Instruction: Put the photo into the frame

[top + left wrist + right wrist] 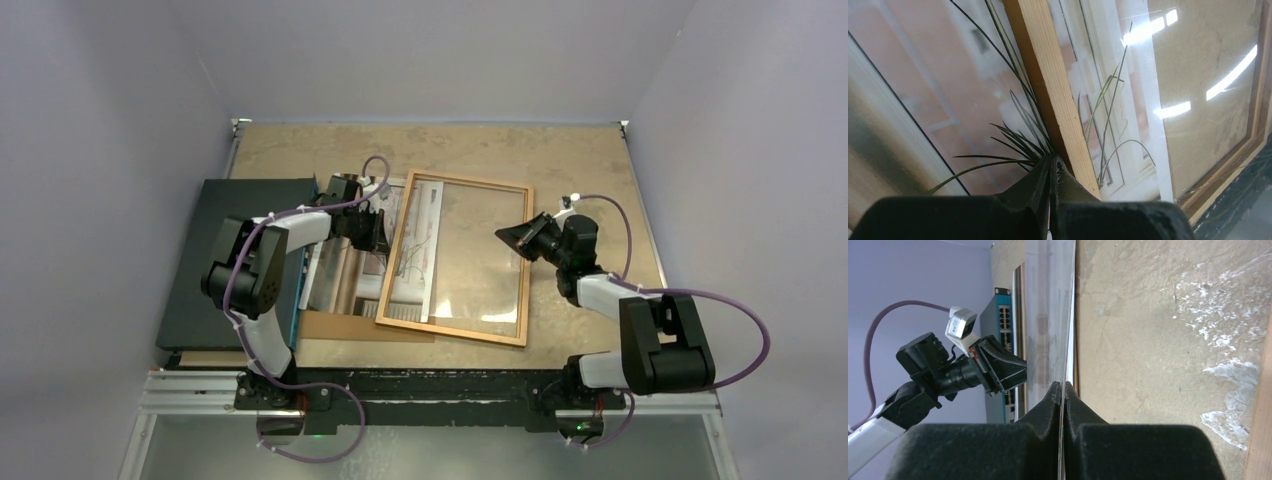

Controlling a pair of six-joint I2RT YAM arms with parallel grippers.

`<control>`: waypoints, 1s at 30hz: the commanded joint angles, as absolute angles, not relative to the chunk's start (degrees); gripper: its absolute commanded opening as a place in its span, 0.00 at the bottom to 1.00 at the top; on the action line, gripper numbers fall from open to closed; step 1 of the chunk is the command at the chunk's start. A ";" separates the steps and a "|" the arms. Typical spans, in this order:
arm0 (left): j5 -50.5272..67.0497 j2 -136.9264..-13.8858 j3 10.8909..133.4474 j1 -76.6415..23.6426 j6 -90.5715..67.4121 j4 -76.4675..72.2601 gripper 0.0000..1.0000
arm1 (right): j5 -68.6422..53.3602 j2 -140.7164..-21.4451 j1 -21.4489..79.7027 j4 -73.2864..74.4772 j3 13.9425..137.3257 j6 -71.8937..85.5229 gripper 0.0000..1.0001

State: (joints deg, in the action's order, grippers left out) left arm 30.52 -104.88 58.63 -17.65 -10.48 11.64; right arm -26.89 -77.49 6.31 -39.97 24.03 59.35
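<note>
Left claw [1050,161] shut at the photo [943,95], right claw [1063,388] pinching a thin sheet [1048,315].

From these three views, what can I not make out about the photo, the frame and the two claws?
- Top view: the left arm covers part of the photo.
- Left wrist view: the shut left claw sits beside the frame; its own tips hide whether it touches the photo.
- Right wrist view: the tips of the shut right claw hide how much of the thin sheet is pinched between them.
</note>
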 commanded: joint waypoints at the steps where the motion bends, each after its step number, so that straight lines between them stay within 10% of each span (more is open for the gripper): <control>1: 31.00 -104.18 57.62 -18.28 -10.64 12.92 0.00 | -26.50 -77.91 7.26 -37.79 25.77 56.70 0.00; 14: 30.76 -104.19 57.27 -18.28 -10.75 12.56 0.00 | -23.84 -79.56 7.21 -37.37 26.25 56.64 0.00; 30: 31.05 -104.50 57.25 -18.29 -11.22 12.11 0.00 | -22.29 -83.46 7.53 -36.87 28.10 57.32 0.28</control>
